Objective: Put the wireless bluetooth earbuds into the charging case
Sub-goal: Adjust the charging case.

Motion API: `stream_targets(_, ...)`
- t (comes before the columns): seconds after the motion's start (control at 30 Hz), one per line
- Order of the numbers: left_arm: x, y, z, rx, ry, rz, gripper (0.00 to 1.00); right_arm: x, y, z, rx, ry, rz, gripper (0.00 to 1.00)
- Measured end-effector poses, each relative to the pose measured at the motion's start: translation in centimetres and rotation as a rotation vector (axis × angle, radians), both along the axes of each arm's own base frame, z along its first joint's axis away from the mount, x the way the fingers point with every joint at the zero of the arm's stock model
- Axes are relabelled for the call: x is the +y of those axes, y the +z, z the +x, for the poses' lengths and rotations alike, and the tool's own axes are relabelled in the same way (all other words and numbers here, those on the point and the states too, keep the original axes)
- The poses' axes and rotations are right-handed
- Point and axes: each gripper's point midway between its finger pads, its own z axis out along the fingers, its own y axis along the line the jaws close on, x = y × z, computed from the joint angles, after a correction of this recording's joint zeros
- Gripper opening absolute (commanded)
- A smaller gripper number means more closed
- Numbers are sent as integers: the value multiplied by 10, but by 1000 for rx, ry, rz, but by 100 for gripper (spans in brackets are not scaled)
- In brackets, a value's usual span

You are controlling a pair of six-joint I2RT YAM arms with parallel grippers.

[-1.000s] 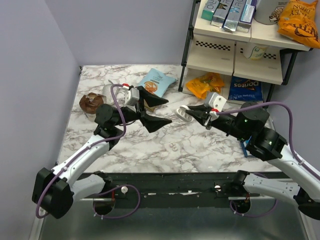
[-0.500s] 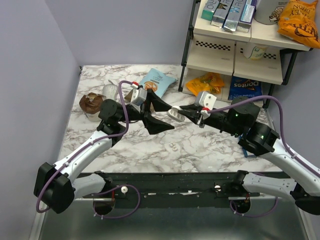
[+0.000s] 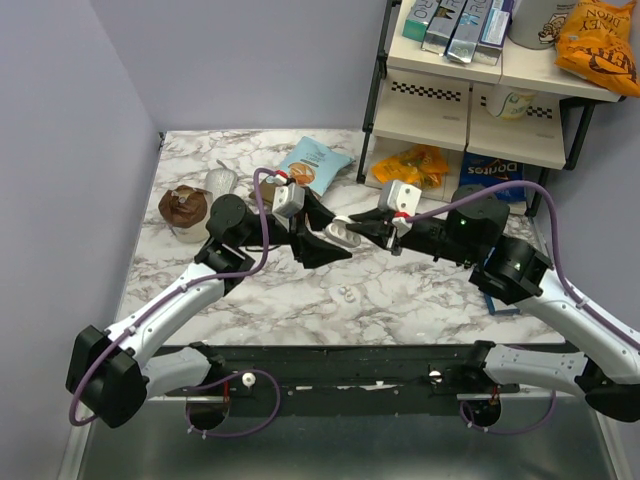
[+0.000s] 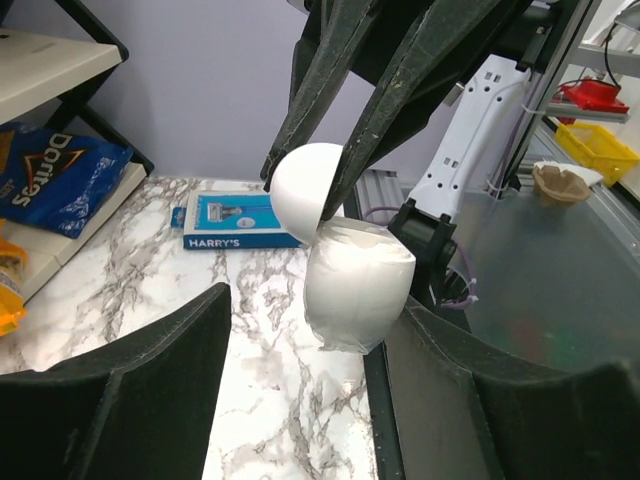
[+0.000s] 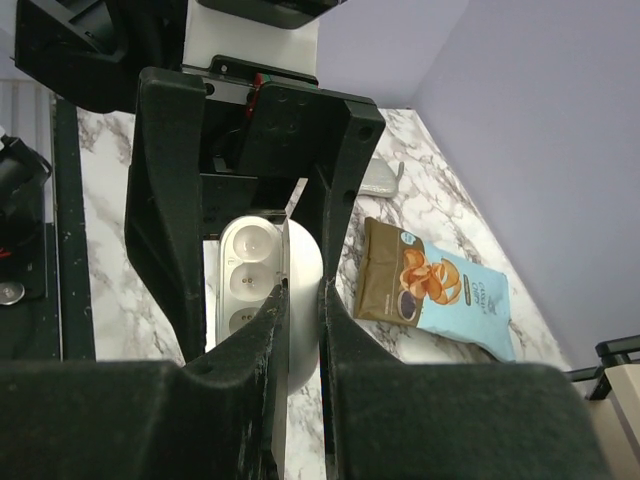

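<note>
While your right end effector [image 5: 300,290] pinches the charging case [image 3: 343,233] aloft | your left end effector [image 4: 318,312] gapes astride it | earbuds [image 3: 346,292] on tabletop [image 3: 420,300] below | risk: lopsided squeeze twists case free

Walls [image 3: 250,60]: plain lavender, meeting in a corner at upper left.
Table [image 3: 400,300]: white-grey marble top, centre of frame.
Shelf unit [image 3: 425,112]: black frame, cream boards, upper right.
Light: even.
</note>
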Motion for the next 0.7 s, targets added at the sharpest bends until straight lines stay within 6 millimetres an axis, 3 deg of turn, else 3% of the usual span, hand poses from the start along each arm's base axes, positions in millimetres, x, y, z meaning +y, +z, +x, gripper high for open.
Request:
stream_targets(0.17,1,0,-1,-16,7,4,74,3,-6,2,21,2,-22,1)
stream_targets(0.43,5,8,-5,-48,23,-9,72,6,-12,3,41,1,-34,1)
stream_targets(0.6,5,9,-6,-55,25,-8,61,7,-14,4,51,0,-37,1)
stream_targets(0.7,5,8,-6,-57,26,-7,45,8,-15,4,53,0,-39,1)
